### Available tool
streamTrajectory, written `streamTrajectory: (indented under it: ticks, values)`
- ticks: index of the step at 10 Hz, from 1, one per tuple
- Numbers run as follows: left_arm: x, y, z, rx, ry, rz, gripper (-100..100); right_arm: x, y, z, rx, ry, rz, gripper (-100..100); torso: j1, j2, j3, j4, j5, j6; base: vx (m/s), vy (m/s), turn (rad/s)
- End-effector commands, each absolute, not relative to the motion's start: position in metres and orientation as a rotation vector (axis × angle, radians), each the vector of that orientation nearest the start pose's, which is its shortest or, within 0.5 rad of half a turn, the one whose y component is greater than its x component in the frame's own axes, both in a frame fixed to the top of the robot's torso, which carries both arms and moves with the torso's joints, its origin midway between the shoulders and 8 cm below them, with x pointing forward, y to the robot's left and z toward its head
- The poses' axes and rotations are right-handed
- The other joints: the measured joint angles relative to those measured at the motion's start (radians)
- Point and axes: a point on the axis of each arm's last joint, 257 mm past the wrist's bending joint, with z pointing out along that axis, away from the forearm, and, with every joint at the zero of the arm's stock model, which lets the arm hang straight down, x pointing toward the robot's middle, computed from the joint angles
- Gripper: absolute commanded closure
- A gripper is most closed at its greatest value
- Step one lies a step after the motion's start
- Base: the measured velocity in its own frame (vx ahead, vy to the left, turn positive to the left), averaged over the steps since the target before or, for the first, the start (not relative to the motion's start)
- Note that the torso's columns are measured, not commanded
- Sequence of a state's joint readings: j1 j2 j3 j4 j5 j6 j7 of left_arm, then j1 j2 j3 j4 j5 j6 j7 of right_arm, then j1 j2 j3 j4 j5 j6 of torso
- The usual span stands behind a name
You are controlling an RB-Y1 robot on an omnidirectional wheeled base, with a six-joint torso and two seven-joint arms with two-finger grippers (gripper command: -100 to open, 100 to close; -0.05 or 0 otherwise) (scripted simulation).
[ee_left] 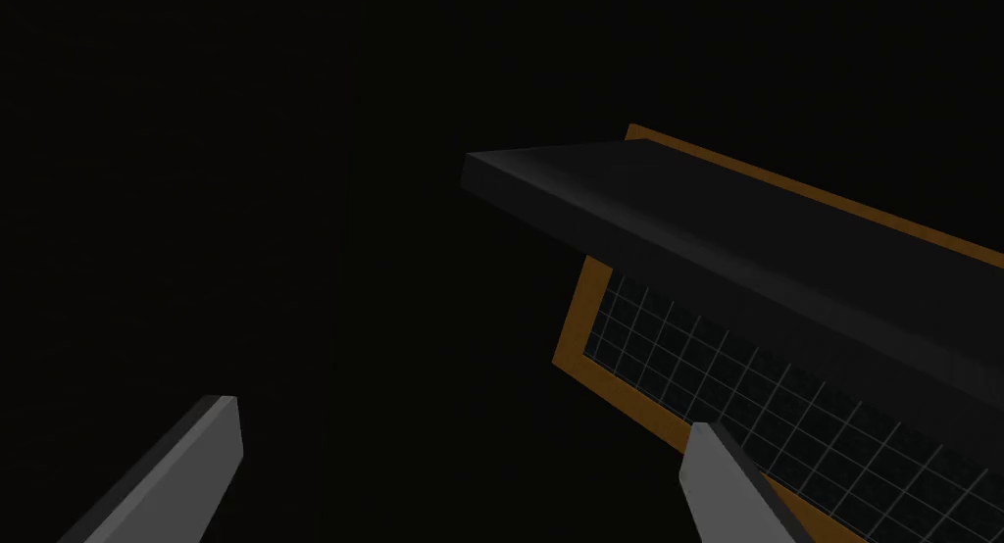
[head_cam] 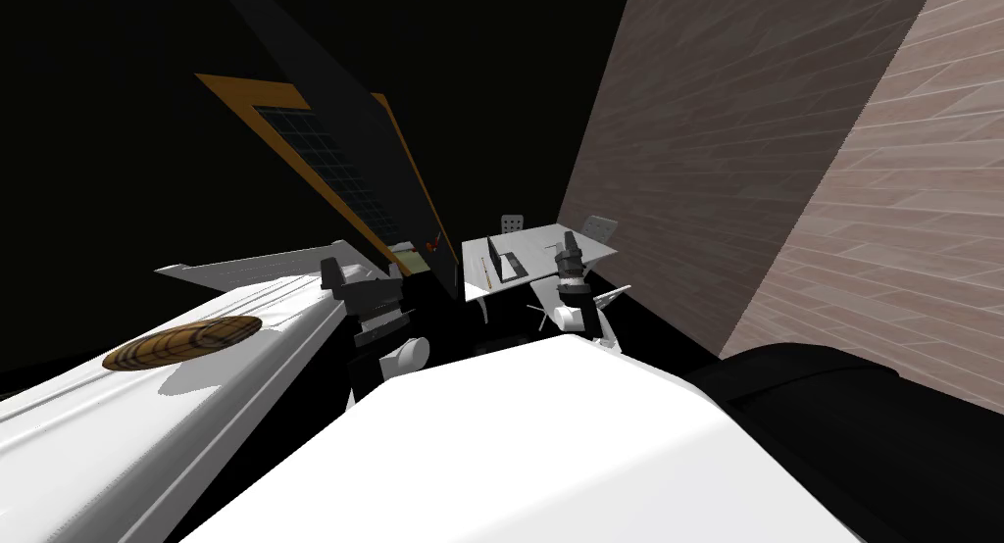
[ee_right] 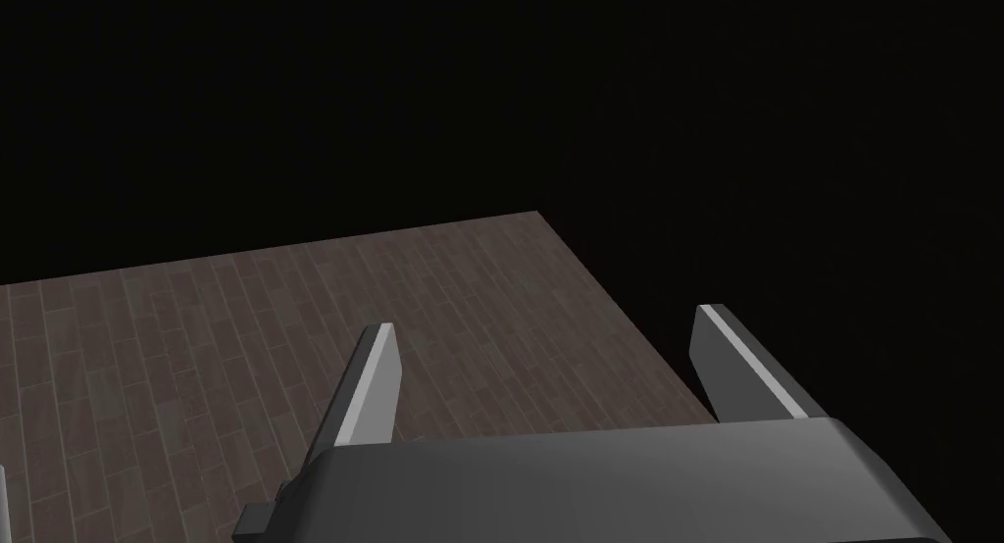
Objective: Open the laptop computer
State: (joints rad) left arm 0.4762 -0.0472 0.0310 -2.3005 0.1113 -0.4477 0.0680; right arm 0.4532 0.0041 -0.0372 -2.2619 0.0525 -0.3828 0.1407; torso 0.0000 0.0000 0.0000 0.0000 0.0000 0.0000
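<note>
The laptop [head_cam: 510, 265] is a small dark slab on a white desk [head_cam: 537, 245], far ahead and slightly right in the head view; I cannot tell how far its lid is raised. My right arm [head_cam: 570, 263] stands raised in front of the desk's right part, well short of the laptop. Its gripper [ee_right: 549, 341] is open and holds nothing, with brown planks behind its fingers. Level with it on the left is my left arm [head_cam: 361, 297], beside a long white surface. The left gripper [ee_left: 456, 468] is open and holds nothing.
A thin pencil [head_cam: 485, 271] lies on the desk left of the laptop. A white chair [head_cam: 578, 312] stands behind the desk. A wooden oval dish [head_cam: 182, 342] rests on the long white surface [head_cam: 147, 419] at my left. A brown plank wall [head_cam: 706, 174] runs along the right.
</note>
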Motion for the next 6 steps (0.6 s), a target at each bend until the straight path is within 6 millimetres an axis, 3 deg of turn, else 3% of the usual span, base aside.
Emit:
streamTrajectory:
  ticks: [1,6]
  values:
    - [0.3449,0.3050,0.0311,-0.786,0.484,-1.412,0,0.3686,-0.2874,0.0092,0.643,0.733,1.094,0,0.000,0.040,-0.082,0.041,0.000,0.000,0.000,0.000,0.000]
    - [0.3448,0.3050,0.0312,-0.785,0.483,-1.412,0,0.3685,-0.2874,0.0093,0.642,0.733,1.094,0,0.000,0.396,-0.792,0.396,0.000,0.000,0.000,0.000,0.000]
